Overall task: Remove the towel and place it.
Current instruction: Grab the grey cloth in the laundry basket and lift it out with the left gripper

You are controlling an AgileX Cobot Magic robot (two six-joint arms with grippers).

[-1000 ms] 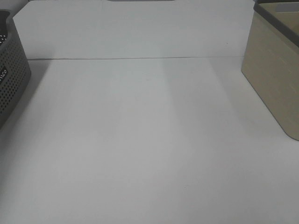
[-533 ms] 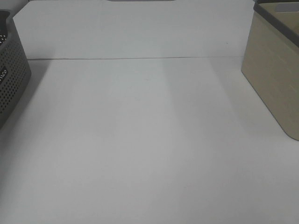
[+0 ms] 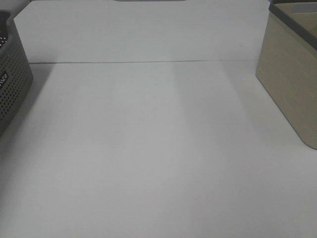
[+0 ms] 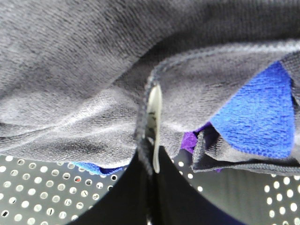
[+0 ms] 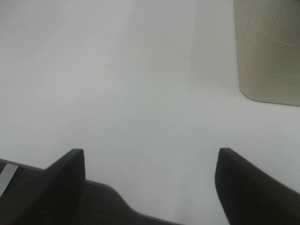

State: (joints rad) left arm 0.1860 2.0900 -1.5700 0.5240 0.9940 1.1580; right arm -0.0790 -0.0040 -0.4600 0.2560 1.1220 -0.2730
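Note:
In the left wrist view the grey terry towel [image 4: 93, 70] fills most of the picture, bunched up inside the grey perforated basket [image 4: 37, 192]. My left gripper [image 4: 151, 140] is shut on a fold of the towel at its hemmed edge. My right gripper [image 5: 150, 183] is open and empty above the white table [image 5: 140, 84], short of the beige bin [image 5: 267, 51]. In the exterior high view neither gripper nor the towel shows.
A bright blue cloth [image 4: 258, 117] and a bit of purple cloth [image 4: 190, 140] lie under the towel in the basket. In the exterior high view the grey basket [image 3: 12, 84] stands at the left edge and the beige bin [image 3: 292, 84] at the right, with white table [image 3: 158, 148] between.

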